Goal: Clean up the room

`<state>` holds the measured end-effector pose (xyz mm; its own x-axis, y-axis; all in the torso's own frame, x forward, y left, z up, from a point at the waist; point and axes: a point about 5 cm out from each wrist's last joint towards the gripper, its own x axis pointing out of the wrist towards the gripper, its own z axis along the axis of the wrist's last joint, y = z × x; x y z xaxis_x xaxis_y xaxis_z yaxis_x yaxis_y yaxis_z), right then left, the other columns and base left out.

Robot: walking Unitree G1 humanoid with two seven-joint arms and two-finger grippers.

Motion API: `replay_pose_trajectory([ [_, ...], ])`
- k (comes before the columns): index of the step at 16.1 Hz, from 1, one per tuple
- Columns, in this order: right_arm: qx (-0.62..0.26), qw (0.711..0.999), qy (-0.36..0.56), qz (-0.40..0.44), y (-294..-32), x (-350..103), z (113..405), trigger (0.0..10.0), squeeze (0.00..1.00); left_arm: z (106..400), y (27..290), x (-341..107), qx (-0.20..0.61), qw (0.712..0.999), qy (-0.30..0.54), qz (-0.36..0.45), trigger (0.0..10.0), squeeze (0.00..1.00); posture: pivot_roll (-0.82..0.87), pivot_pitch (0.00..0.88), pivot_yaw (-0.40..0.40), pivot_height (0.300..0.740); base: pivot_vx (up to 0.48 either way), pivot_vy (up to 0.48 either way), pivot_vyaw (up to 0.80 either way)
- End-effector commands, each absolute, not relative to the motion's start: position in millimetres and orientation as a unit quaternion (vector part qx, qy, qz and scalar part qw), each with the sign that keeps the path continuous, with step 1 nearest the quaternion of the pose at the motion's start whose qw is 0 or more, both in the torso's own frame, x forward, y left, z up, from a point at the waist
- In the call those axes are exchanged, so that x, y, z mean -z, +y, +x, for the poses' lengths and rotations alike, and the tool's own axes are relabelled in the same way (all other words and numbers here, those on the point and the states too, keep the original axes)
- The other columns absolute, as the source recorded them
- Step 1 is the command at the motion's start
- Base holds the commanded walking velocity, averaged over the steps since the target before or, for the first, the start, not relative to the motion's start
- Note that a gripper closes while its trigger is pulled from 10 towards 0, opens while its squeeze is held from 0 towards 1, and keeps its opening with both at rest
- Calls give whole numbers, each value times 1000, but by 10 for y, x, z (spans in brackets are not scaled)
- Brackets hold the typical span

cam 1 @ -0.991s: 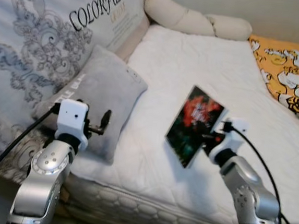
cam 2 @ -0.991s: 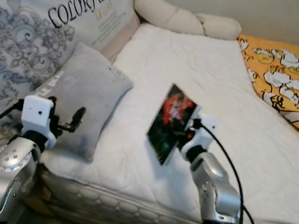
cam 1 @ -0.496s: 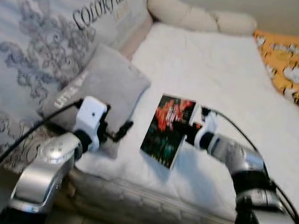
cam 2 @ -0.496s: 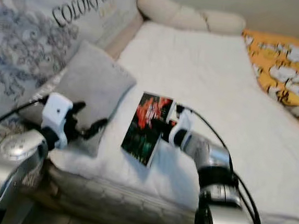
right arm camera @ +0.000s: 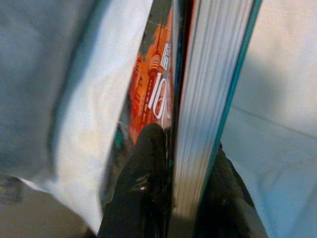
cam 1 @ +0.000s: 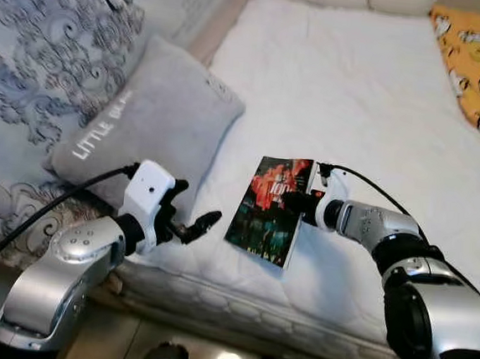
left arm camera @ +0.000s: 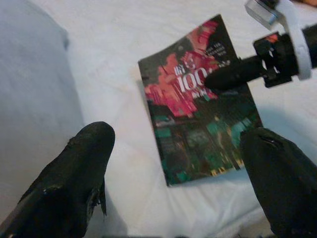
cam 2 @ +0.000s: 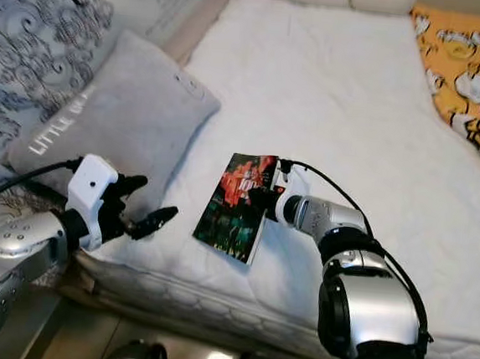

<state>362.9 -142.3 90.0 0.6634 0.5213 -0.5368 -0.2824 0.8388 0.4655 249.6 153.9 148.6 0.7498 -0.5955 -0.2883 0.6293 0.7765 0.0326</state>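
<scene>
Two grippers are at work over the bed (cam 1: 358, 81). My right gripper (cam 1: 293, 203) is clamped on the book (cam 1: 269, 209), one finger (right arm camera: 143, 183) across the red cover and the other behind the page block, gripping it by the upper edge nearest my arm. A second ago I held the book tilted up farther out over the mattress; since then I have swung it in and lower, so it now hangs near the bed's front edge, its lower corner seemingly touching the white quilt. My head has dipped too, so the whole scene has shifted.

My left gripper (cam 1: 192, 224) has come forward from beside the grey pillow (cam 1: 143, 129) and points at the book with its fingers (left arm camera: 84, 168) spread wide, holding nothing, with the cover framed between them in its wrist view.

I judge this means the book is being lowered onto the bed. The yellow blanket (cam 1: 478, 57) lies untouched at the far side.
</scene>
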Motion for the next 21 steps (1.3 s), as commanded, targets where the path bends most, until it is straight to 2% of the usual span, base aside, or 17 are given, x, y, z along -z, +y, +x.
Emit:
replay_pose_trajectory([
  [1, -223, 901, 340, 152, -1437, -927, 3652, 10000, 0, 2467, 1512, -1510, 335, 931, 132, 65, 10000, 0, 27, 243, 6, 740, 0, 0, 0],
  [4, -221, 923, 293, 119, -1363, -1033, 3749, 10000, 0, 2402, 1529, -1510, 328, 932, 139, 65, 10000, 0, 31, 256, -12, 740, 0, 0, 0],
  [6, -221, 928, 279, 106, -1342, -1074, 3777, 10000, 59, 2380, 1509, -1501, 330, 931, 143, 64, 10000, 0, 28, 256, -21, 740, 0, 0, 0],
  [7, -218, 930, 275, 110, -1333, -1095, 3791, 10000, 275, 2368, 1502, -1492, 332, 930, 146, 64, 10000, 0, 25, 255, -23, 740, 0, 0, 0],
  [8, -217, 932, 269, 109, -1324, -1121, 3807, 10000, 412, 2357, 1489, -1485, 332, 929, 147, 65, 10000, 0, 25, 256, -28, 740, 0, 0, 0],
  [9, -222, 934, 262, 102, -1308, -1147, 3820, 10000, 753, 2350, 1479, -1483, 333, 929, 147, 65, 10000, 0, 26, 255, -30, 740, 0, 0, 0],
  [10, -230, 937, 250, 81, -1291, -1179, 3838, 10000, 941, 2345, 1472, -1486, 332, 930, 146, 63, 10000, 0, 21, 255, -34, 740, 0, 0, 0],
  [13, -238, 942, 233, 47, -1248, -1242, 3872, 10000, 1000, 2341, 1465, -1480, 330, 930, 148, 63, 10000, 0, 23, 252, -38, 740, 0, 0, 0],
  [19, -213, 950, 227, 0, -1260, -1247, 3893, 10000, 1000, 2321, 1456, -1470, 329, 930, 151, 62, 10000, 0, 24, 249, -39, 740, 0, 0, 0],
  [21, -185, 957, 220, 27, -1344, -1253, 3904, 10000, 1000, 2325, 1451, -1462, 330, 930, 152, 61, 10000, 0, 22, 244, -37, 740, 0, 0, 0],
])
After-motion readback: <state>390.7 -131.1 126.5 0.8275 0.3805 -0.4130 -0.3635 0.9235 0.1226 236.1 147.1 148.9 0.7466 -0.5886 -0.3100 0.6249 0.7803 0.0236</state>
